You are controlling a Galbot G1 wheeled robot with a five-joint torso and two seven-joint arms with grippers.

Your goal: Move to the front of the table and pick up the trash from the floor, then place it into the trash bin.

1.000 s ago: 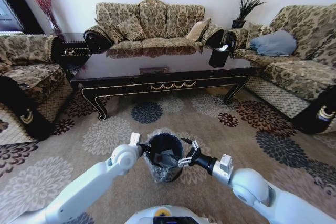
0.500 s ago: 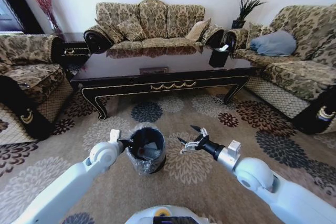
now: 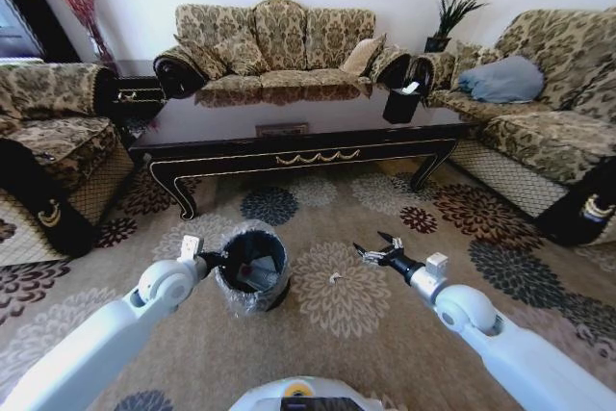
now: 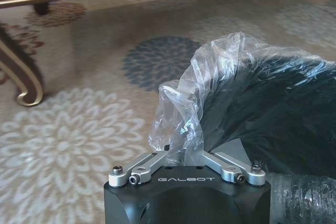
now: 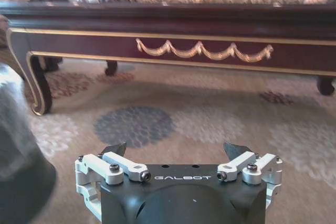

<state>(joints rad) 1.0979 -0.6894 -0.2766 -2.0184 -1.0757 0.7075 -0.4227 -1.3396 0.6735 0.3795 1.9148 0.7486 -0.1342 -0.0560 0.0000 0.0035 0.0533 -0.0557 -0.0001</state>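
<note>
The black trash bin (image 3: 252, 269), lined with a crinkly clear bag, stands on the flowered floor (image 3: 318, 334) in front of the table (image 3: 298, 156). My left gripper (image 3: 214, 259) is shut on the bin's bag-covered rim (image 4: 181, 129), and the bin's dark inside (image 4: 273, 103) lies just beyond it. Something pale lies inside the bin (image 3: 260, 276). My right gripper (image 3: 377, 250) hovers open and holds nothing, to the right of the bin and apart from it. In the right wrist view my right gripper (image 5: 176, 149) faces the table's gold-trimmed apron (image 5: 199, 51). A tiny pale scrap (image 3: 334, 278) lies on the carpet between bin and right gripper.
Patterned sofas (image 3: 279, 40) ring the table on the left, back and right. A black tissue box (image 3: 401, 103) stands on the table's right end. The table's curved leg (image 5: 37, 85) is near the bin. Open carpet lies ahead of both arms.
My left arm has shifted the bin to the left. My right gripper has drawn away from the bin's rim to the right and stands open.
</note>
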